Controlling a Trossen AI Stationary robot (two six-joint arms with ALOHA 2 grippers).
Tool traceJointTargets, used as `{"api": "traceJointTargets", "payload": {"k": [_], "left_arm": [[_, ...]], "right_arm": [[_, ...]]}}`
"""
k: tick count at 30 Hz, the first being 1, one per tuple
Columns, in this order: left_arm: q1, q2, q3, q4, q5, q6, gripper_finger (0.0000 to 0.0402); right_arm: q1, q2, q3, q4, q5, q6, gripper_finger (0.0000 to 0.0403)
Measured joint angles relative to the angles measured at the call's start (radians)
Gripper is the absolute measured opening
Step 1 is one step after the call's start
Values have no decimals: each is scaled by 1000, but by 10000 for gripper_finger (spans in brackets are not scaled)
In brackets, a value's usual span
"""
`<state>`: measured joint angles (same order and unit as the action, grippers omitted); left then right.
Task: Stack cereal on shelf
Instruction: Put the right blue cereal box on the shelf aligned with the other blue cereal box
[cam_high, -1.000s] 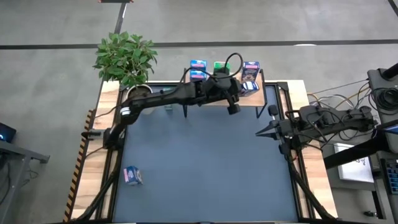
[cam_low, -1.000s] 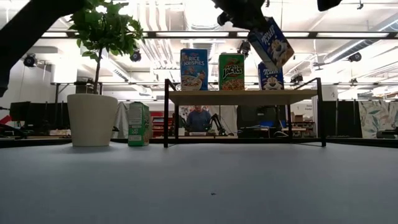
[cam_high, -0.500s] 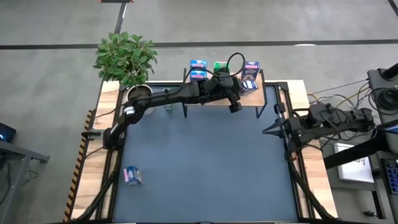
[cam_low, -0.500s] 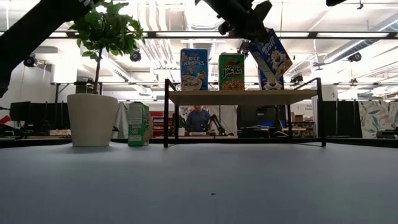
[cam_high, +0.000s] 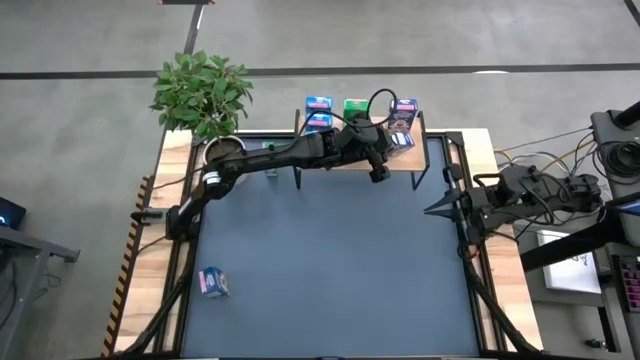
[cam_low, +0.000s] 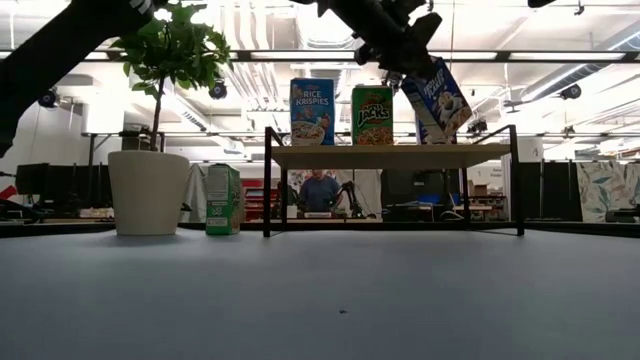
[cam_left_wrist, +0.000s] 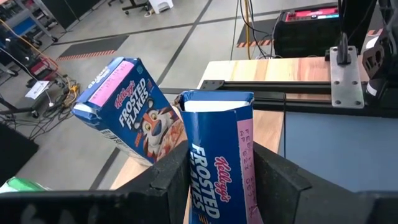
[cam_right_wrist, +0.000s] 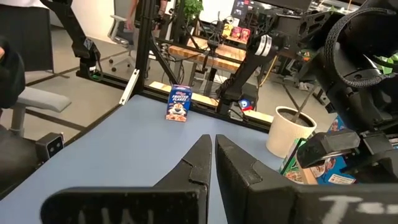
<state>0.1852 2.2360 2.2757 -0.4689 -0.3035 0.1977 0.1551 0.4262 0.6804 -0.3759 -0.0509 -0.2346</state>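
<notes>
- Three boxes stand on the shelf in the low view: Rice Krispies, a green box, and a dark blue one mostly hidden at the right end.
- Left gripper hangs over that right end, upper middle of the low view, fingers clamped on a Frosted Flakes box, which is tilted, not yet set down.
- From the left wrist, a second Frosted Flakes box leans just beside the held one; whether they touch, I cannot tell.
- Up high, the shelf sits at top centre of the table and the left gripper reaches across it.
- Still to go, by my reading: this box needs placing, a green box waits on the table left of the shelf, and a blue box lies at lower left of the mat.
- Right gripper waits at the mat's right edge, fingers pressed together, holding nothing.
- Surface: dark blue mat on a light wood table, black rails along its sides.
- A potted plant stands at the upper left corner.
- Room: grey floor, ceiling lights, desks and cables; a person sits behind the shelf, seen between its legs.
</notes>
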Motion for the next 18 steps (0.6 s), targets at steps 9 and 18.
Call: {"api": "traceJointTargets", "payload": {"k": [9,18], "left_arm": [[0,0,-11,14,0,-16,163],[5,28,-12,64,16,-4,173]], "right_arm": [[0,0,0,0,0,0,13],[0,0,0,0,1,0,13]]}}
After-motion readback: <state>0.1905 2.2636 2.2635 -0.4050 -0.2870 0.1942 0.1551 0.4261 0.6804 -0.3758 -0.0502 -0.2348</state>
